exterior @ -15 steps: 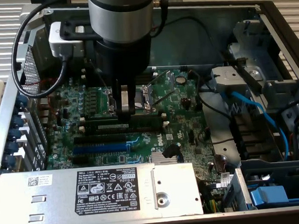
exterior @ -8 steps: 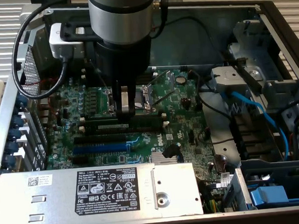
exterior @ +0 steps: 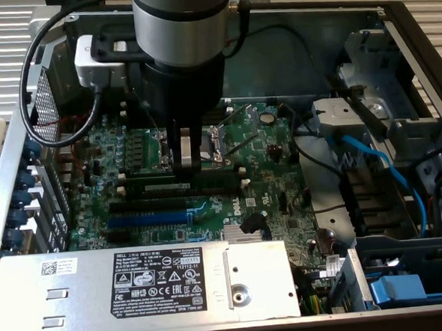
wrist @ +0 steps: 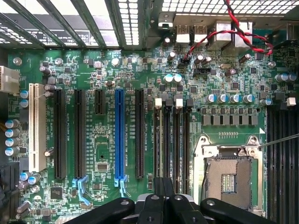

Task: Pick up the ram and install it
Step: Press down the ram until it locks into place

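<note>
My gripper [exterior: 189, 161] hangs straight down over the green motherboard [exterior: 268, 144], its fingers pressed together with nothing between them. The tips are just above the long black memory slots [exterior: 178, 175]. A thin dark-green strip with pale markings, the ram [exterior: 188, 185], appears to sit lengthwise in the slot nearest the exterior camera, between white end clips. In the wrist view the shut gripper [wrist: 163, 185] points at the near ends of the memory slots [wrist: 172, 140], beside the blue expansion slot [wrist: 119, 135]. I cannot make out the ram among the slots there.
The open processor socket [wrist: 229, 175] lies beside the memory slots. A silver power supply box [exterior: 138, 287] fills the near side of the case. Blue cables [exterior: 378, 156] and a drive bay stand at the exterior view's right. A red and black wire pair [wrist: 233, 32] runs near the rear ports.
</note>
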